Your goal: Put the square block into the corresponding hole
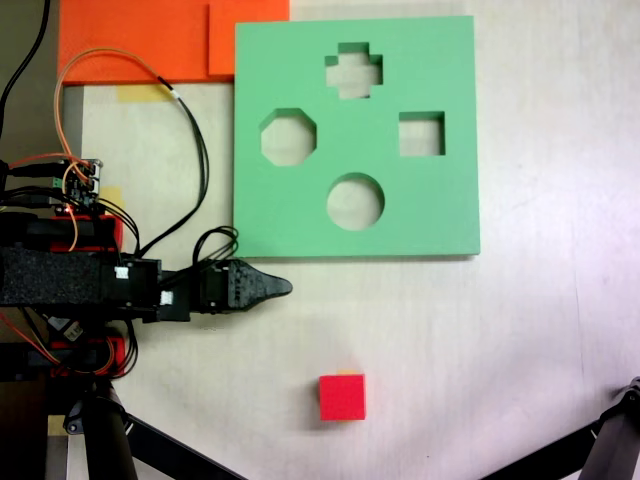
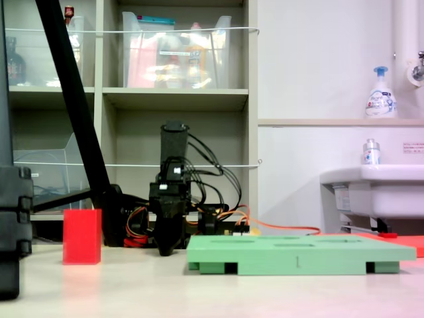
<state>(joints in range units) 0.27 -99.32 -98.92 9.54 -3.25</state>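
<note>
First exterior view, from overhead. The square block (image 1: 342,397), a red cube, sat alone on the pale surface (image 1: 540,340) low in the picture, well apart from everything else. The green board (image 1: 300,215) lay flat above it, with four cutouts: a cross (image 1: 354,70) at top, an octagon (image 1: 288,137) toward the first exterior view's left, a round hole (image 1: 355,201) lower down, and the corresponding hole (image 1: 421,134), square, toward the first exterior view's right. All four were unfilled. The arm (image 1: 60,277) reached in from the first exterior view's left; the gripper (image 1: 272,287) pointed right, its tip just below the board's lower left corner, touching neither board nor block. The jaws appeared pressed together into a single point and held nothing. Orange foam sheets (image 1: 140,40) lay at the upper left, one edge abutting the board. Orange and black wires (image 1: 185,110) looped from the arm's base.

Second exterior view, at surface level. The block (image 2: 82,236) stood on the surface (image 2: 199,291) toward the second exterior view's left. The gripper (image 2: 165,248) pointed down, its tip at or just above the surface, between block and board (image 2: 291,255), nearer the board's end. Jaw state could not be told from this side. Shelving (image 2: 175,99) stood behind, and a white sink (image 2: 377,189) at the second exterior view's right.
</note>
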